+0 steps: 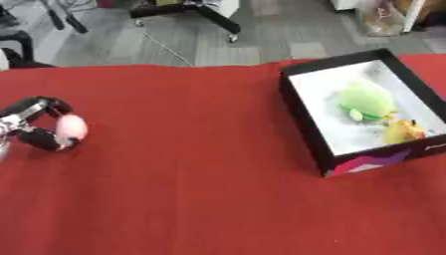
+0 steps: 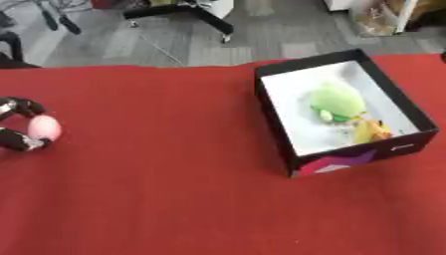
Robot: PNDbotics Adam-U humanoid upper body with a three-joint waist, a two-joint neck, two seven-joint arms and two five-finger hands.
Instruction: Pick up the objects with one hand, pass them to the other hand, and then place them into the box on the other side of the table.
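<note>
Red cloth point(image 1: 174, 189) covers the table. At its left edge, the left hand point(image 1: 31, 127) curls its fingers round one pink egg-shaped object point(image 1: 70, 127); it looks light, smooth and possibly slippery, best cupped around its middle. Well apart to that hand's right, one black box point(image 1: 302, 112) holds two toys, green point(image 1: 366, 101) and yellow point(image 1: 402, 131). Beyond lies grey floor.

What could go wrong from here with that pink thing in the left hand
The left hand curls round a small pink object at the table's far left, while the box sits far right, and the right hand is out of view. The handover may fumble it onto the red cloth. The green toy and yellow toy take up only part of the box.
</note>
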